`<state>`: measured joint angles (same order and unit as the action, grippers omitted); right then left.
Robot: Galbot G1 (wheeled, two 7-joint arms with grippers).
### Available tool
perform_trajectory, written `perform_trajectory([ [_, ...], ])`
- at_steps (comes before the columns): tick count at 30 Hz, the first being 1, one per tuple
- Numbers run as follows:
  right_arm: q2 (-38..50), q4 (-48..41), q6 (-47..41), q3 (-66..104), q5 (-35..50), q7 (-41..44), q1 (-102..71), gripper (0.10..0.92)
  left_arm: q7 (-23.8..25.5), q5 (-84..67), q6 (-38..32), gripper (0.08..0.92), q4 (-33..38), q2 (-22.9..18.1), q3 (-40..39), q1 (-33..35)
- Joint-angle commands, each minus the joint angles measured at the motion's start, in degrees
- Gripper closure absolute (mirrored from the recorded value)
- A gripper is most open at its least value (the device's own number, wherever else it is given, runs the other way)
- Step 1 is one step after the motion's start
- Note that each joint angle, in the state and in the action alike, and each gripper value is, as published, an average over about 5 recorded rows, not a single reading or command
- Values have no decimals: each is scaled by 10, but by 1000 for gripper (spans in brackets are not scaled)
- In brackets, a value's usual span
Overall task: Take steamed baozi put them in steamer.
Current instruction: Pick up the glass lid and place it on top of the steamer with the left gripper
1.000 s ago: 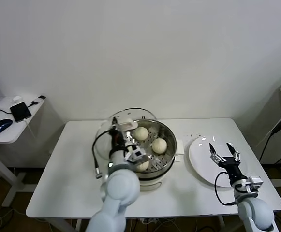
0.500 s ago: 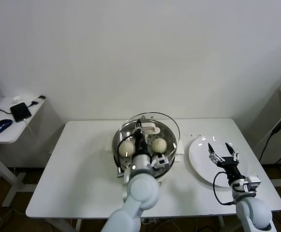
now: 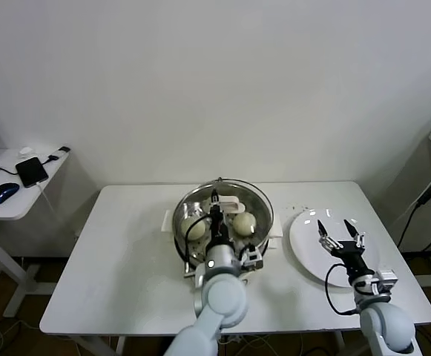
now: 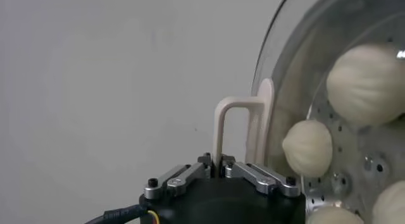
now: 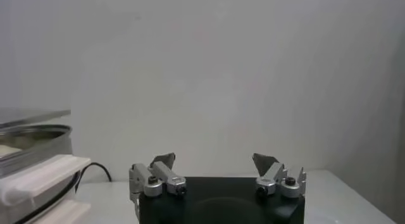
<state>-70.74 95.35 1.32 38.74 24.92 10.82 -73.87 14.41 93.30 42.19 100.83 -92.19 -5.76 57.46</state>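
- Head view: the left pincer (image 3: pixel 216 202) is clamped on the cream handle (image 3: pixel 228 203) of the glass lid (image 3: pixel 256 194), which sits over the steamer (image 3: pixel 185 252) in the middle of the white counter (image 3: pixel 119 259).
- Through the glass two baozi (image 3: pixel 243 222) show inside the pot, one on either side of the arm (any others are hidden behind it).
- The right pincer (image 3: pixel 340 239) hovers, fingers spread and holding nothing, above the white plate (image 3: pixel 304 245) to the right of the steamer.
- On a side table (image 3: pixel 7 200) at far left lie a phone (image 3: pixel 31 171) and a blue mouse (image 3: pixel 2 193).
- Left wrist view: the left pincer (image 4: pixel 218 163) is pressed together on one leg of the looped handle (image 4: pixel 243 127), which stands out from the lid (image 4: pixel 278 67).
- Behind the glass four baozi (image 4: pixel 367 73) rest on the perforated steel tray (image 4: pixel 354 162) (two of them cut off at the picture's edge).
- Right wrist view: the right pincer (image 5: pixel 215 165) stands wide apart with nothing between its fingers, a bare wall beyond it.
- At the picture's edge the steamer (image 5: pixel 31 140) shows on its white base (image 5: pixel 44 174), well apart from this pincer, with the lid's rim across its top.
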Motion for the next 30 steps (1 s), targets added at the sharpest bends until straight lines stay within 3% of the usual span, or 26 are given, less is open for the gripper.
perform_trajectory([
  [1,-3,-2,3,-2,-1,0,1,203,0,19,22,838,-13,-28,1,4],
  [20,-7,-5,6,-9,-5,0,5,203,-1,0,14,838,-17,-28,7,7],
  [30,-7,-6,8,-9,-5,0,4,202,-31,10,-2,838,-25,-28,14,11],
])
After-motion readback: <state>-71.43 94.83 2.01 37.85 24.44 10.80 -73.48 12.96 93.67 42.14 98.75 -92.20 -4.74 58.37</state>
